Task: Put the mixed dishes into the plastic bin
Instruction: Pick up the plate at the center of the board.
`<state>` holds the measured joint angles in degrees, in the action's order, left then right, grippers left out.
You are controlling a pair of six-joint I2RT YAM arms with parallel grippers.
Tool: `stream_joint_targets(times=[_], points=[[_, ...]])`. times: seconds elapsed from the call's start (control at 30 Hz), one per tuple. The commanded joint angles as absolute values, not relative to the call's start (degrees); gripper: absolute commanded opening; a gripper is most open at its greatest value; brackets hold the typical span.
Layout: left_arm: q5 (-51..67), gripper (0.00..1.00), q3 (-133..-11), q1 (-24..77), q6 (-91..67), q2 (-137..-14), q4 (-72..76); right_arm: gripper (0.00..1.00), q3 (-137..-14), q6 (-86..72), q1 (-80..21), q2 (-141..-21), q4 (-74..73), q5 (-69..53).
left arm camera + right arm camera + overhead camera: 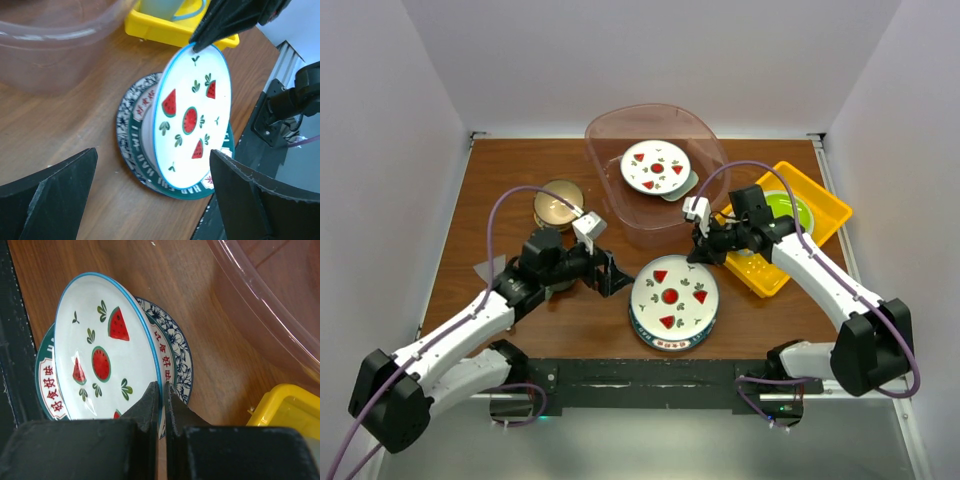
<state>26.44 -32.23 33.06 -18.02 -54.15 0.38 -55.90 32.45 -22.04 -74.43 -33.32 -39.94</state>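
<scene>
Right gripper [163, 390] is clamped on the rim of the watermelon-print plate [102, 357]. The plate is tilted, gripped edge raised off the dark-rimmed plate [46, 385], with the blue floral plate [181, 357] under that. This stack sits on the table just in front of the plastic bin [610, 205], outside it. Left gripper [617, 276] has jaws wide apart, holding nothing, front-left of the bin. A second watermelon plate [655, 166] lies inside the bin on the mint tray [686, 190]. Tan bowl [558, 205] is left of the bin.
</scene>
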Motion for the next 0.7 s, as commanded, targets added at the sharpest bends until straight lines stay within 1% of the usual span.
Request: stream_joint_targets(times=[0.0,0.13,0.2,0.3,0.33,0.4,0.43,0.5,0.53,0.6,0.63,0.67], points=[[19.61,0.99,-29.36,38.48,-24.07,-55.19,9.21,0.0,-56.87,31.55,-21.62,-71.63,-32.7,-46.93],[14.95,1.0,-28.74,42.53,-25.93,-57.38,12.12,0.0,-56.78,31.46,-21.44,-71.11,-32.7,-48.34],[12.58,0.98,-28.92,43.85,-26.1,-58.35,13.01,0.0,-56.78,31.46,-21.27,-70.84,-32.78,-49.13],[12.22,0.94,-28.92,44.47,-26.54,-60.64,15.11,0.0,-56.69,31.73,-21.18,-70.14,-32.87,-49.92],[12.56,0.89,-28.83,44.65,-26.72,-61.95,15.81,0.0,-56.6,31.82,-21.09,-69.88,-32.87,-50.27],[14.06,0.84,-29.09,45.09,-26.98,-63.45,17.4,0.0,-56.6,31.9,-21.01,-69.44,-32.87,-50.62],[14.5,0.79,-29.18,45.35,-26.98,-64.85,17.75,0.0,-56.51,31.82,-20.92,-69.26,-32.96,-50.89],[15.99,0.72,-29.35,45.7,-27.07,-66.09,18.63,0.0,-56.43,31.99,-20.66,-68.91,-32.87,-51.06],[16.43,0.66,-29.44,45.7,-27.07,-67.05,18.89,0.0,-56.34,31.99,-20.57,-68.82,-32.78,-51.24],[17.31,0.58,-29.71,45.97,-27.07,-67.93,19.34,0.0,-56.43,31.99,-20.48,-68.64,-32.78,-51.41],[17.49,0.51,-29.71,46.05,-27.07,-68.11,19.34,0.0,-56.43,32.08,-20.39,-68.64,-32.87,-51.59],[17.93,0.47,-29.71,46.14,-27.16,-68.12,19.42,0.0,-56.34,32.08,-20.39,-68.56,-32.87,-51.68]])
